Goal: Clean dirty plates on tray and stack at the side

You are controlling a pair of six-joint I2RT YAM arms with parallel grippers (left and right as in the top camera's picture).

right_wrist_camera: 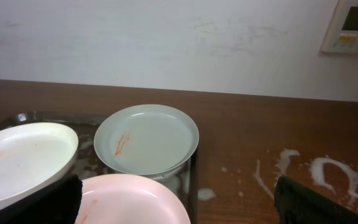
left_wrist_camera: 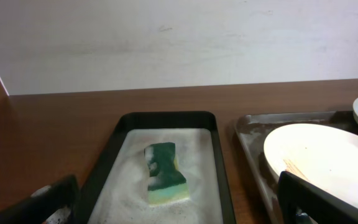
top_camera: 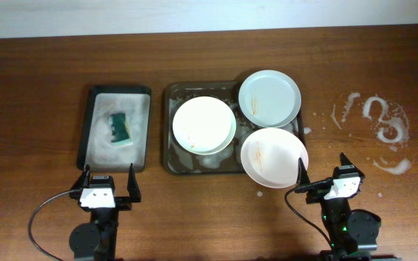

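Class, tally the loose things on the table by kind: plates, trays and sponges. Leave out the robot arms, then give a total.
plates: 3
trays, the large tray and the small tray: 2
sponge: 1
Total: 6

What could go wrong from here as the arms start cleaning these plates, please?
The nearest plate overhangs the tray rim beside the right gripper; a nudge might tip it off. The far plate also rides over the rim, so it may rock when scrubbed. Suds on the table at right could let a stack slide.
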